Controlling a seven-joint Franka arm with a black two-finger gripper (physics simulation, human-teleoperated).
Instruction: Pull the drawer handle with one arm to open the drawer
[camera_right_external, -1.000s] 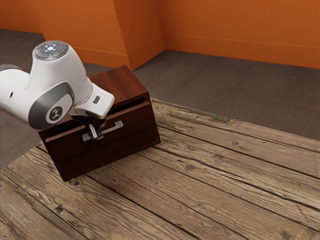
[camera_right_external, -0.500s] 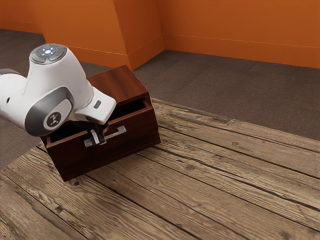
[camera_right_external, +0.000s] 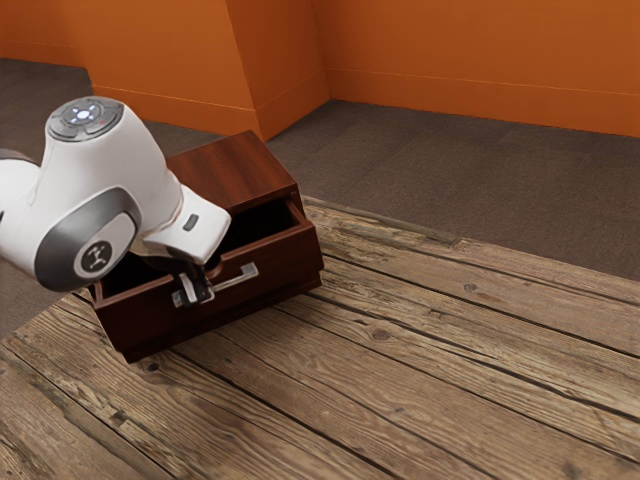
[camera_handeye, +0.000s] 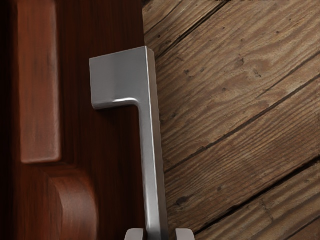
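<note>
A dark wooden cabinet (camera_right_external: 232, 168) stands on the plank table at the exterior view's left. Its upper drawer (camera_right_external: 268, 262) is pulled partway out, with a dark gap showing behind its front. A silver bar handle (camera_right_external: 232, 279) runs across the drawer front. My black gripper (camera_right_external: 194, 288) is shut on the handle near its left end, under the white hand. In the wrist view the silver bar handle (camera_handeye: 148, 150) runs up from the gripper, its bracket bent onto the reddish drawer front (camera_handeye: 75, 150). My fingertips (camera_handeye: 134, 234) sit on both sides of the bar.
The plank table (camera_right_external: 420, 360) stretches to the exterior view's right and front of the cabinet. Brown carpet (camera_right_external: 480, 170) and orange walls (camera_right_external: 470, 50) lie behind it. My white arm covers the cabinet's left part.
The drawer has slid further out toward the table's front, and the gap behind its front has widened. My hand moved the same way with the handle in its grip.
</note>
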